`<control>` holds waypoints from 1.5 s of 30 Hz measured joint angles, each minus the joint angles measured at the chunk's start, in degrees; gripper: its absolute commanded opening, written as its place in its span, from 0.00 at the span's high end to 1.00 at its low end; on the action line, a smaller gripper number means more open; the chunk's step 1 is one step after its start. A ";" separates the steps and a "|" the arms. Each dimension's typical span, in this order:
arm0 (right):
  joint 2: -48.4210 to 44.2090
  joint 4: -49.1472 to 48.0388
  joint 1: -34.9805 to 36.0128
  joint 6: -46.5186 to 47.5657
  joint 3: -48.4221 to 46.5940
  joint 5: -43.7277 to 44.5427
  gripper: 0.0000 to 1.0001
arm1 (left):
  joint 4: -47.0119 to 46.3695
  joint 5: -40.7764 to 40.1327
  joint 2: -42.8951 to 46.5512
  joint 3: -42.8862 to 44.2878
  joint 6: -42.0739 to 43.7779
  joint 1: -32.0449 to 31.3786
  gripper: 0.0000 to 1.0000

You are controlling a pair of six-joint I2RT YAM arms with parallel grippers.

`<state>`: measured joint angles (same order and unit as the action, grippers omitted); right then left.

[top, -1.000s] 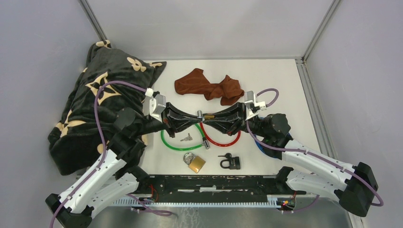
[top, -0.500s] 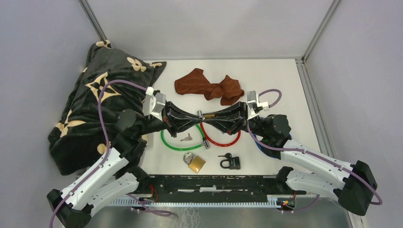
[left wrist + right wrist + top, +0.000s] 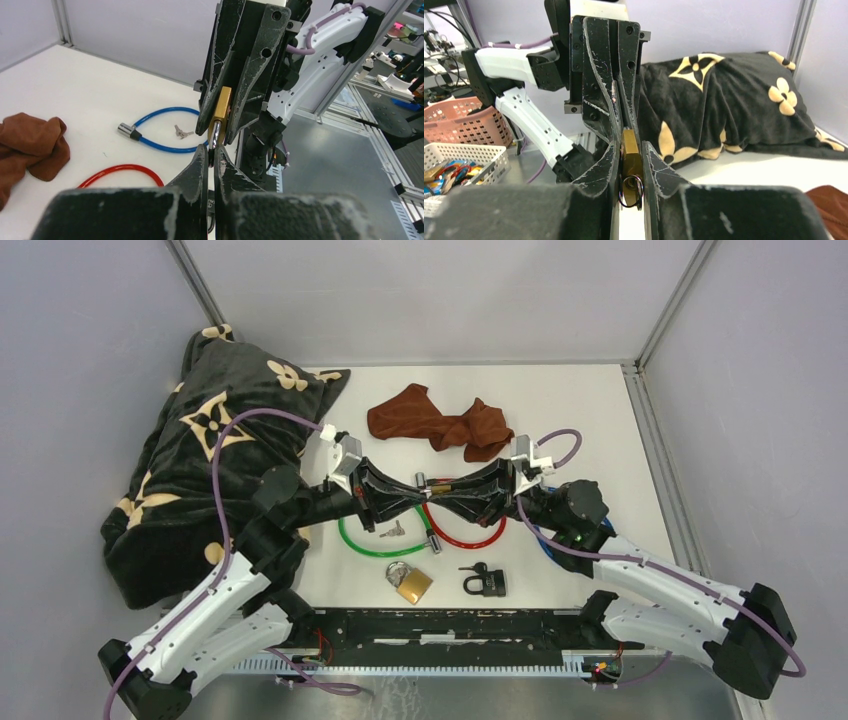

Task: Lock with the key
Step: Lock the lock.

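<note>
- right gripper: narrow, clamped on the flat sides of a small brass padlock. the padlock hangs in the air over the middle of the table, above the red cable lock.
- left gripper: fingers all but touching, pinching a thin silver piece. i read it as the shackle; it runs straight into the padlock's end.
- the relation that matters: the grippers meet tip to tip, and the padlock's long axis lies along the line between them, crosswise over the table. the shackle end faces the left gripper. a dark ring — likely the key's ring — faces the right wrist.
- the left arm has the shackle, so any push should be along that shared axis, with the right arm bracing.
- cannot tell whether the shackle is pushed home, nor how deep the key sits.
- risk, as i judge it: any offset between the two axes could jam the shackle or drag it out.
- spares on the table: green cable lock, blue cable lock, loose keys, second brass padlock, black padlock.
- brown cloth lies at the back, and a black flowered blanket is heaped at the left.
- containers, off the table in the right wrist view: pink basket, contents hidden. white basket holds small coloured items — too small to name.
</note>
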<state>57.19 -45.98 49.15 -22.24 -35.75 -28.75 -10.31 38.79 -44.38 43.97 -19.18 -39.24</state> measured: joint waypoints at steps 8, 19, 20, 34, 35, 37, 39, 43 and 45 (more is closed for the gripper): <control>-1.95 8.76 -1.42 1.36 -0.02 -1.97 1.00 | 1.64 0.46 1.84 -3.61 -0.07 1.03 0.97; 0.48 9.40 -1.64 -0.39 -0.15 -5.62 1.00 | -2.16 1.90 3.37 -8.02 -3.87 1.18 0.72; 0.52 9.22 -1.64 -0.57 -0.15 -5.77 1.00 | -2.29 1.95 3.37 -8.07 -3.96 1.18 0.75; 1.33 9.92 -1.68 -2.05 -2.25 -9.44 0.23 | -3.06 3.32 3.69 -8.11 -3.69 1.22 0.98; 1.38 11.26 -1.88 -1.42 -3.13 -9.94 0.18 | -2.40 3.41 3.67 -8.00 -3.26 1.22 0.98; 0.63 15.63 -2.62 1.20 -4.92 -10.69 0.13 | -0.44 3.30 3.89 -7.76 -1.79 1.20 0.98; -1.27 21.94 -4.35 4.63 -6.67 -11.06 0.18 | 2.64 3.28 4.35 -7.06 0.72 1.27 0.98; -4.07 37.16 -6.73 12.59 -13.25 -11.17 0.34 | 8.31 3.15 5.51 -5.49 5.92 1.29 0.98; -3.96 44.28 -6.82 16.61 -17.40 -11.17 0.43 | 10.60 3.30 5.90 -4.87 8.68 1.29 0.98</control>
<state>53.23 -1.69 42.33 -5.63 -53.15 -39.92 0.30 42.09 -38.48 39.09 -10.50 -37.95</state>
